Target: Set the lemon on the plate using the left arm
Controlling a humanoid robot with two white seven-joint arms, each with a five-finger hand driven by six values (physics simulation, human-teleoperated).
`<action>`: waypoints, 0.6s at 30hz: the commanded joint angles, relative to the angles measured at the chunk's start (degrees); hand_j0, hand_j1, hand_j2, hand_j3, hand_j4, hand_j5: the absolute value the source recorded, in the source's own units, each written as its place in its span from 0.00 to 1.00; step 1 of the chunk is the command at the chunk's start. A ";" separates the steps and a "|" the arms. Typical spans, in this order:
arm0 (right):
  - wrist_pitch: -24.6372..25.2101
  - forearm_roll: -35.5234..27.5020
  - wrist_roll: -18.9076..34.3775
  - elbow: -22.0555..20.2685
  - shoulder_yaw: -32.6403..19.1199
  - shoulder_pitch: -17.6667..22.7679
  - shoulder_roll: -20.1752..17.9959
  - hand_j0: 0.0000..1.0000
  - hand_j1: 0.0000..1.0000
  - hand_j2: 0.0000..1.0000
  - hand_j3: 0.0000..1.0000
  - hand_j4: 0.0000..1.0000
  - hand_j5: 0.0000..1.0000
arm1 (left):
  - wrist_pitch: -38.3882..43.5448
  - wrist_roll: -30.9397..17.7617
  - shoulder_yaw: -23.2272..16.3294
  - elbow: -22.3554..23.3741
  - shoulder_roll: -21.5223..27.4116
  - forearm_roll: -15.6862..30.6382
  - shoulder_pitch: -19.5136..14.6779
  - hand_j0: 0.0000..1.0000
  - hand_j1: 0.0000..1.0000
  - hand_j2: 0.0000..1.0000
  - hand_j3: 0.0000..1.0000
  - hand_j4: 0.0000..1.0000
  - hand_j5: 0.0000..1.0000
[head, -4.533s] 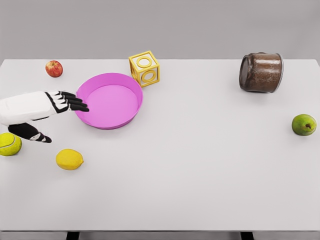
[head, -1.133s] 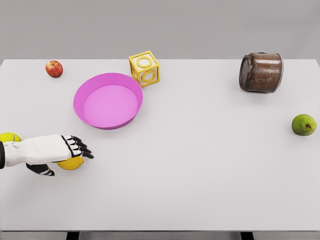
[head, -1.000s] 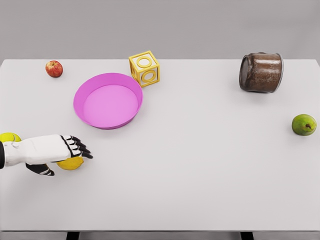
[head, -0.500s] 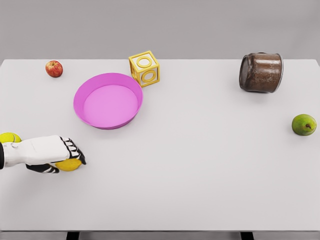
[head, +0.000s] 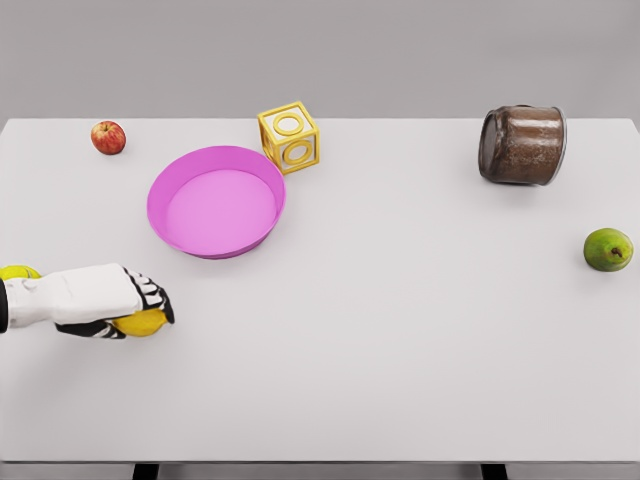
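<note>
The left hand [head: 118,305] had curled its fingers around the lemon [head: 140,322] at the near left of the desk [head: 400,330], where earlier they had lain outstretched over it. The lemon remained well short of the pink plate [head: 217,200]. A tennis ball [head: 15,272] peeked out behind the forearm.

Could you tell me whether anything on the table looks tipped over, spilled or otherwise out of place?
The brown jar at the far right lies tipped on its side, its mouth facing right; nothing visible has spilled from it. Otherwise nothing stands out: the pink plate sits flat and empty, and the left hand is closed over the lemon.
</note>
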 commanded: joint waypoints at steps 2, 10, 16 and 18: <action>0.00 0.01 0.01 0.05 0.01 0.00 0.01 1.00 1.00 1.00 1.00 1.00 1.00 | 0.13 0.04 0.40 -1.17 0.06 1.66 0.00 0.48 0.48 0.48 0.48 0.48 0.48; 0.00 0.01 0.01 0.05 0.01 0.00 0.01 1.00 1.00 1.00 1.00 1.00 1.00 | 0.13 0.04 2.06 -1.79 0.06 5.35 -0.09 0.46 0.46 0.46 0.46 0.46 0.46; 0.00 0.01 0.01 -0.03 0.01 0.00 0.01 1.00 1.00 1.00 1.00 1.00 1.00 | 0.13 0.04 3.65 -1.79 0.06 7.46 -0.18 0.46 0.46 0.46 0.46 0.46 0.46; 0.00 0.01 0.01 -0.03 0.01 0.00 0.01 1.00 1.00 1.00 1.00 1.00 1.00 | 0.13 0.04 4.26 -1.70 -0.02 7.55 -0.18 0.46 0.46 0.46 0.46 0.46 0.46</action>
